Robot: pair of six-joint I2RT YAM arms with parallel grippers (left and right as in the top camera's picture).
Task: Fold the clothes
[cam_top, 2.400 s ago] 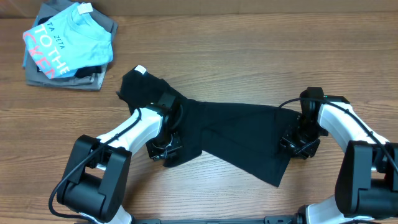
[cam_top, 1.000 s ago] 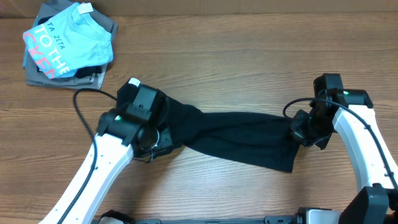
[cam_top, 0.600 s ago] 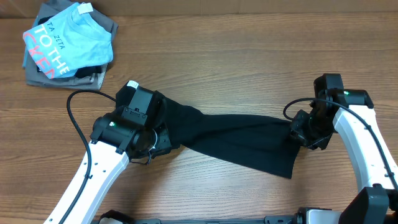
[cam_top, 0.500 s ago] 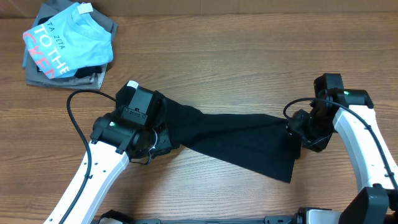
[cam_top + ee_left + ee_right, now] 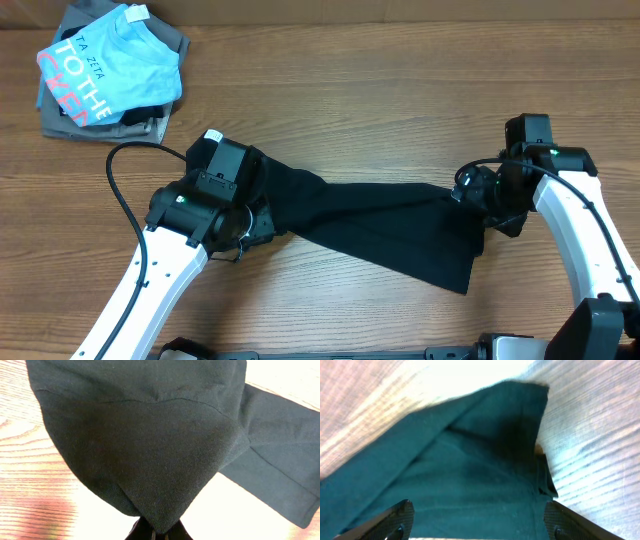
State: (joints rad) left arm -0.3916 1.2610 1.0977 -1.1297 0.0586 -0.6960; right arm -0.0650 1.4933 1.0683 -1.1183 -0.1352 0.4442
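Note:
The black shirt (image 5: 380, 225) lies stretched across the wooden table, its small white tag (image 5: 212, 136) at the left end. My left gripper (image 5: 252, 226) is shut on a bunched fold of the shirt (image 5: 150, 460) at its left part; the cloth hangs in a point from the jaws (image 5: 157, 535). My right gripper (image 5: 478, 196) is open over the shirt's right end, its fingers spread wide above the fabric (image 5: 470, 485) and holding nothing (image 5: 477, 522).
A pile of folded garments with a light blue lettered tee (image 5: 110, 65) on top sits at the far left corner. A black cable loops beside the left arm (image 5: 125, 190). Bare wood (image 5: 400, 90) lies behind the shirt.
My right gripper has let go of the shirt's right end and moved slightly up and left; that end has dropped onto the table. The left gripper keeps its hold and has hardly moved.

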